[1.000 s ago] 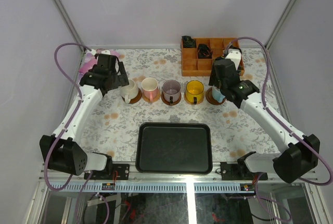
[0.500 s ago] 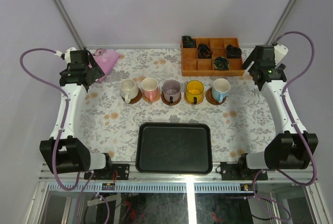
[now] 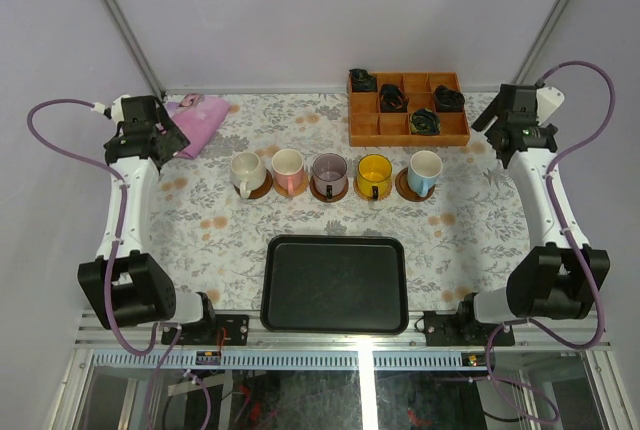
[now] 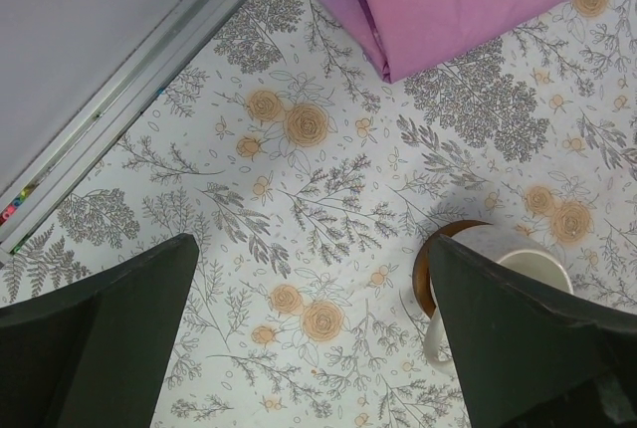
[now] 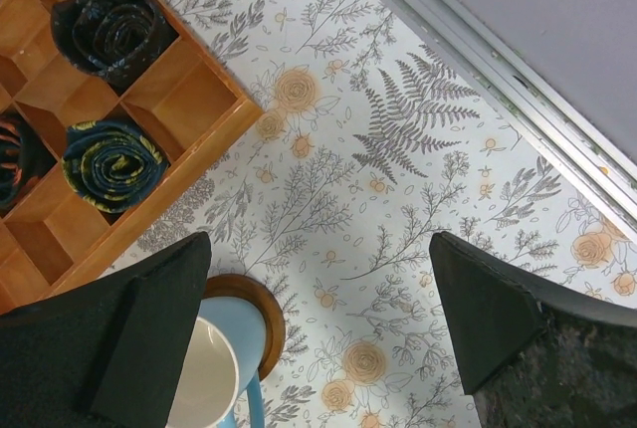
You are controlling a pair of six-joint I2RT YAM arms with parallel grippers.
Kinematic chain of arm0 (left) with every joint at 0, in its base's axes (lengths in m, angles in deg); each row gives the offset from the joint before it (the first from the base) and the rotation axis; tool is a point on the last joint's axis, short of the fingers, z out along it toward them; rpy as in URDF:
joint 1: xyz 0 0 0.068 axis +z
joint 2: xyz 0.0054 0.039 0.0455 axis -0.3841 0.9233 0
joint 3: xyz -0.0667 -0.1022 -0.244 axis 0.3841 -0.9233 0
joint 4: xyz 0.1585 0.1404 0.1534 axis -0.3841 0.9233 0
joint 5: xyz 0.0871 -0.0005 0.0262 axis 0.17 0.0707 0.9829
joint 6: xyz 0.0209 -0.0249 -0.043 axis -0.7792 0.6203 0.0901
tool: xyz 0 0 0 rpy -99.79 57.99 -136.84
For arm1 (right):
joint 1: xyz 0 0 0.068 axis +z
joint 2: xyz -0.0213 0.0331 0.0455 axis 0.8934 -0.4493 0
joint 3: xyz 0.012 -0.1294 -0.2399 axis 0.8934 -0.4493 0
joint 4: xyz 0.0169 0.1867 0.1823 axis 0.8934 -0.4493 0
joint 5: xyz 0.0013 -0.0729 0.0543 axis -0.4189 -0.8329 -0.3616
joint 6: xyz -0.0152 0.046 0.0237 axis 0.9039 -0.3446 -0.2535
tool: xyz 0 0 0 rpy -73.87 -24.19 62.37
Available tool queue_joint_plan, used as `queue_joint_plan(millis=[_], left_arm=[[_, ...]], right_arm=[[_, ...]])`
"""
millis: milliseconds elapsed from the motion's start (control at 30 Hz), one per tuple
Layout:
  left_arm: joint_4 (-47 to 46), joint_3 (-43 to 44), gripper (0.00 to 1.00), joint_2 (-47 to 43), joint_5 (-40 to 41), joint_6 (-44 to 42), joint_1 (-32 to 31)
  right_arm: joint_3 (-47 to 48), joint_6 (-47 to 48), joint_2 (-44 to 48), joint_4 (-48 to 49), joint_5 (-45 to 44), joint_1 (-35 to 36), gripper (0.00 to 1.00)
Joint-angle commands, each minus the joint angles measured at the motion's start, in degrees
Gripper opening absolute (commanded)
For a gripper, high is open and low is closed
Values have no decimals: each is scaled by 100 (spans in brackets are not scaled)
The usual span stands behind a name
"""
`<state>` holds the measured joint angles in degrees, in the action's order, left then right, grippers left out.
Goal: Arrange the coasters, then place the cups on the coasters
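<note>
Several cups stand in a row across the middle of the table, each on its own brown coaster: cream [image 3: 246, 172], pink-handled [image 3: 288, 168], mauve [image 3: 329, 171], yellow [image 3: 374, 174] and light blue [image 3: 424, 171]. My left gripper [image 3: 165, 135] hovers open at the far left with nothing in it. In its wrist view the gripper [image 4: 311, 249] is left of the cream cup [image 4: 532, 267] and its coaster [image 4: 434, 254]. My right gripper [image 3: 505, 138] hovers open and empty at the far right. Its wrist view puts it [image 5: 318, 244] right of the blue cup [image 5: 214, 358] and coaster [image 5: 263, 314].
A black tray [image 3: 335, 283] lies near the front, between the arm bases. An orange compartment box [image 3: 405, 108] with dark rolled bundles [image 5: 111, 164] sits at the back right. A pink cloth [image 3: 200, 120] lies at the back left. Frame rails [image 4: 129, 80] border the table.
Both arms have drawn back from the cup row to the table's outer sides. The right gripper has opened fully and left the blue cup standing on its coaster.
</note>
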<state>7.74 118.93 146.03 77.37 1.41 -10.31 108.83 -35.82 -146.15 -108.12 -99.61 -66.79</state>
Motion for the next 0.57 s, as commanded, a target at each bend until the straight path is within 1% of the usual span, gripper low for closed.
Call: queue_joint_plan(millis=[0,167,400,533], left_arm=[[-387,-37,100,-164,76,2,20],[-437,-118,100,-199,144,-50,17],[-775,-380,100,-424,107,15,54],[-865,-434,100,-484,248,85,89]], right_arm=[[242,-113,-88,48,198,8,99],[184,-139,-136,101,255,10,99],[151,-127,-145,156,178,13,99],[143,-109,-154,183,165,14,99]])
